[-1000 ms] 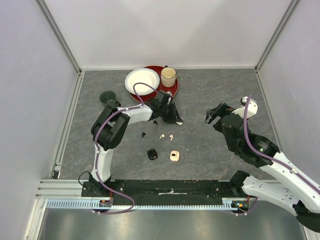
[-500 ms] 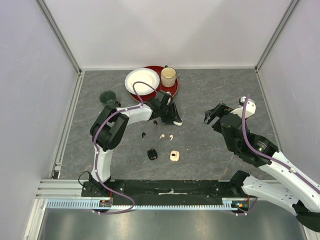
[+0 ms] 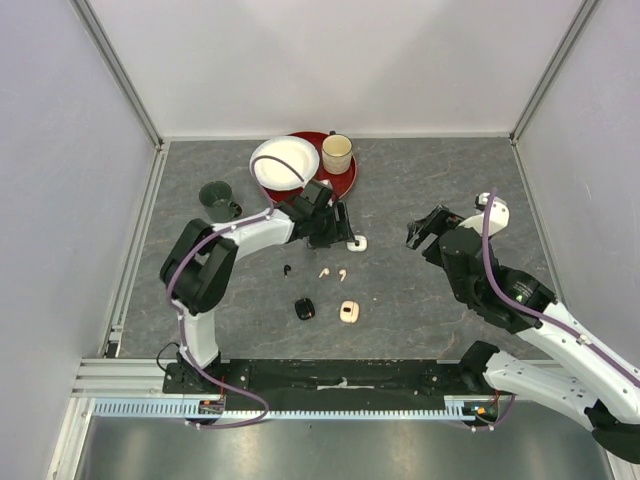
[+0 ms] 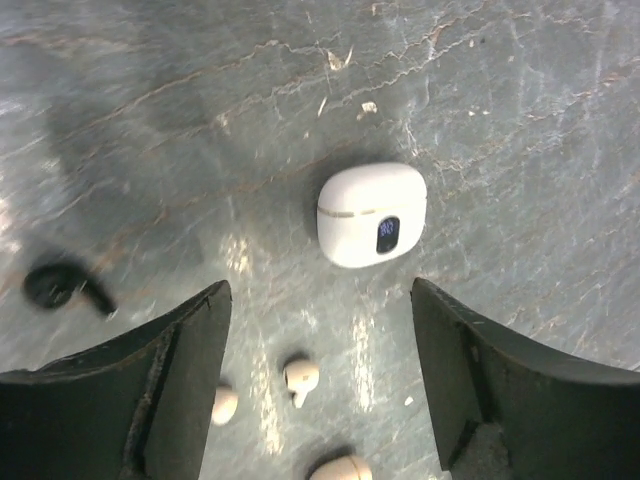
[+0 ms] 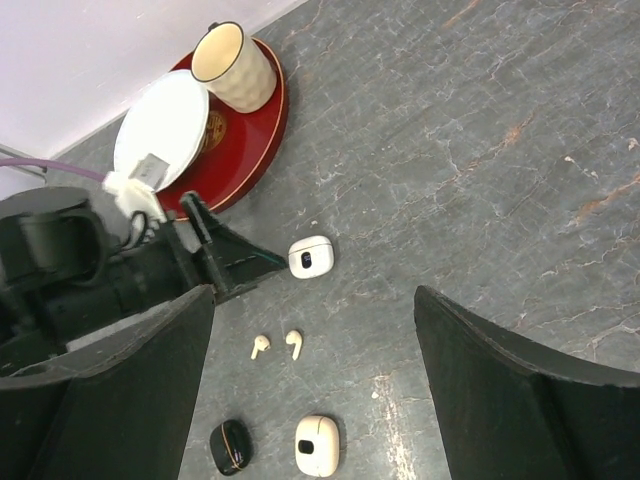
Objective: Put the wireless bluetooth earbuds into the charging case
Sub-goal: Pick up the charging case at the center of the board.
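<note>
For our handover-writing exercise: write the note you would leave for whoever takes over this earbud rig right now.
Left gripper: open, empty, above the closed white charging case.
Right gripper: open, empty, off to the right.
Loose on the table: two beige earbuds, two black earbuds; black case and beige case lie nearby.
Done: no earbud visibly seated.
Left: seat the loose earbuds in their cases.

Bright, even overhead light; I see sheen on the surface [image 4: 240, 250], faint shadows, one blurred black earbud [image 4: 60, 286].
</note>
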You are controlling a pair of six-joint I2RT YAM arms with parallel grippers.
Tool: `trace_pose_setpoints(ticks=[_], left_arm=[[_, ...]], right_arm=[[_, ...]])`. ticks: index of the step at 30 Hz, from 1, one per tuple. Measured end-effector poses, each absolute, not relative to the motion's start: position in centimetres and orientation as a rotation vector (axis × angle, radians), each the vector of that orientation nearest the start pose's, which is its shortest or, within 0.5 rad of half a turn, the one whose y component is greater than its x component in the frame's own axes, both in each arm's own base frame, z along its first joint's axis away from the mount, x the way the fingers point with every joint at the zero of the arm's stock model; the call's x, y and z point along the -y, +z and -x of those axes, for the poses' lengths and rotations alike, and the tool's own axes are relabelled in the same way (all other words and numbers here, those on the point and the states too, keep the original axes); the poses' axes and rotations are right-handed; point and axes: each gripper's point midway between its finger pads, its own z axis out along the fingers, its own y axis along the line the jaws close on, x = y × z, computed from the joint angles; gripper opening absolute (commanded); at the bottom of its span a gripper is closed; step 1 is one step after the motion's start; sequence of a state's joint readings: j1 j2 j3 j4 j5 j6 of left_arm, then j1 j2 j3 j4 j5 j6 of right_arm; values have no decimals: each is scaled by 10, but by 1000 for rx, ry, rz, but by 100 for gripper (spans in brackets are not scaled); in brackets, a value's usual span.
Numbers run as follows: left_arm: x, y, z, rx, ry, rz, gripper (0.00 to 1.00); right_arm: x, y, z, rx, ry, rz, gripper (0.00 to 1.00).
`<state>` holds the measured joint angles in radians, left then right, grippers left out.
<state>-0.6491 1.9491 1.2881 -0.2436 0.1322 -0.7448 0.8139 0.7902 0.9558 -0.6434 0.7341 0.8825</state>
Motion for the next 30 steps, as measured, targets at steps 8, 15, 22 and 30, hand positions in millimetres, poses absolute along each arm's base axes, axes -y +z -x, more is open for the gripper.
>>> trace_pose_setpoints(ticks=[8,15,22,30], left_arm=[[298,141,-334,-2381,-662,-14,88],[266,181,-318,-2328,-574,-26,84],[210,160,-285,-2399,-355,23,84],[177,186,-269,-2288,-327,84,84]], right_arm=[[-144,249,-245,-1978,393,-424,88],[-186,176,-233,-2240,445,-305,84],[-214,113,-202,-2447,492,-248,81],[-253,76,-171,-2556,478,-146,82]])
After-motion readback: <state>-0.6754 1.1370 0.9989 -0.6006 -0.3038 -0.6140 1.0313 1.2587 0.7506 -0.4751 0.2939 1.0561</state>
